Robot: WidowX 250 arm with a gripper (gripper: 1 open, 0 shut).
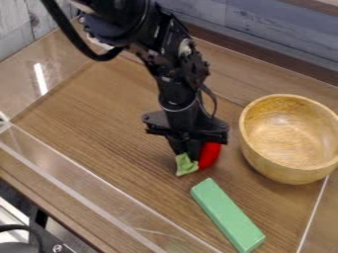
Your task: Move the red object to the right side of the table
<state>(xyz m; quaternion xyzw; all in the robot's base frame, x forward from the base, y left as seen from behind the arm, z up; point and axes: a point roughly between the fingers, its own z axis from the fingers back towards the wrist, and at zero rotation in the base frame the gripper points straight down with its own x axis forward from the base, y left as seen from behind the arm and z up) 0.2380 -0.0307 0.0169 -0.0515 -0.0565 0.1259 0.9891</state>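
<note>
The red toy sits on the wood-grain table toward four o'clock, the tool gripping it; the bowl lies at three. A clear low wall edges twelve.

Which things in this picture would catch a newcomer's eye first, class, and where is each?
The large black robot arm dominates the middle, its claw down at a small red soft toy with a light green leafy stem. To the right sits a wide, round, tan wooden bowl; below it lies a flat green rectangular block.
</note>
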